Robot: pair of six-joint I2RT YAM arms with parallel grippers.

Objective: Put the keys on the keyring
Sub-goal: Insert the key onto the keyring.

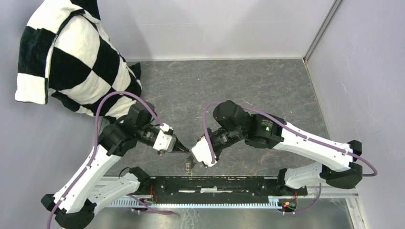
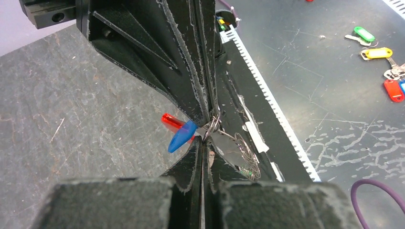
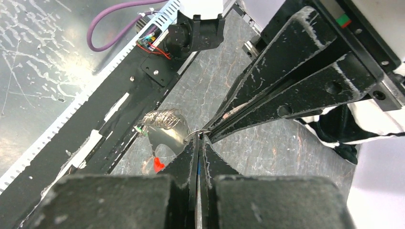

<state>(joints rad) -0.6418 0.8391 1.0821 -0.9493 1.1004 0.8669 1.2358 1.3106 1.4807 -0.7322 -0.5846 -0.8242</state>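
Observation:
My two grippers meet tip to tip above the near edge of the table. In the left wrist view my left gripper (image 2: 203,140) is shut on the thin metal keyring (image 2: 213,125). A shiny metal tag with a wire coil (image 2: 243,155) and a red tag (image 2: 171,120) hang from that ring. My right gripper (image 3: 198,138) is shut on the blue key (image 2: 181,137); its blue head sticks out sideways, right beside the ring. In the top view the left gripper (image 1: 183,150) and the right gripper (image 1: 192,156) touch. A green-headed key (image 2: 364,33) lies far off on the lower metal surface.
A black-and-white checkered cushion (image 1: 71,62) leans at the back left. A black mounting rail (image 1: 215,183) runs along the near table edge. Yellow (image 2: 377,52) and red (image 2: 393,89) tagged keys lie by the green one. Walls close the back and right.

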